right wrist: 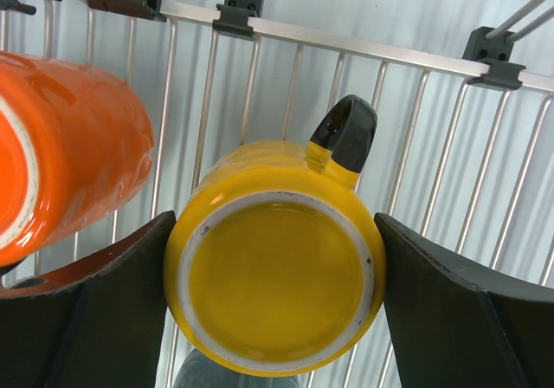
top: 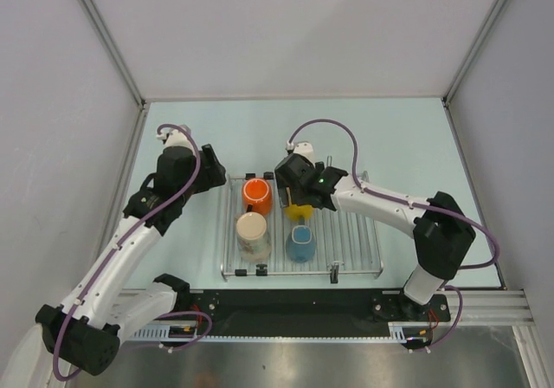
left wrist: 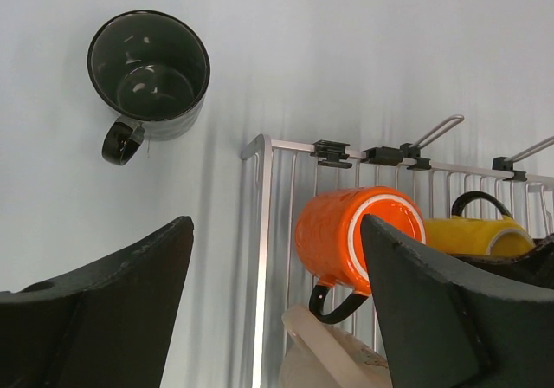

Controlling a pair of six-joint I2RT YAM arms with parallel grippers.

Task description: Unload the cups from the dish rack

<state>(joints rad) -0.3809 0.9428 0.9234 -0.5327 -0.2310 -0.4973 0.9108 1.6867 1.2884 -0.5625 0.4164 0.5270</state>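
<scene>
The silver dish rack (top: 363, 271) holds an orange cup (top: 257, 195), a cream cup (top: 252, 235), a blue cup (top: 300, 243) and a yellow cup (top: 300, 211). The yellow cup (right wrist: 275, 271) stands upside down on the bars with its base toward the camera. My right gripper (right wrist: 273, 275) is shut on it, one finger against each side. A dark cup (left wrist: 149, 66) stands upright on the table, left of the rack's far corner. My left gripper (left wrist: 277, 275) hangs open over the rack's left edge, with nothing between its fingers and the orange cup (left wrist: 355, 236) just beyond.
Upright wire posts (left wrist: 441, 130) with black clips line the rack's far edge. The blue cup (right wrist: 216, 375) lies right below the yellow one. White walls close in the table on three sides.
</scene>
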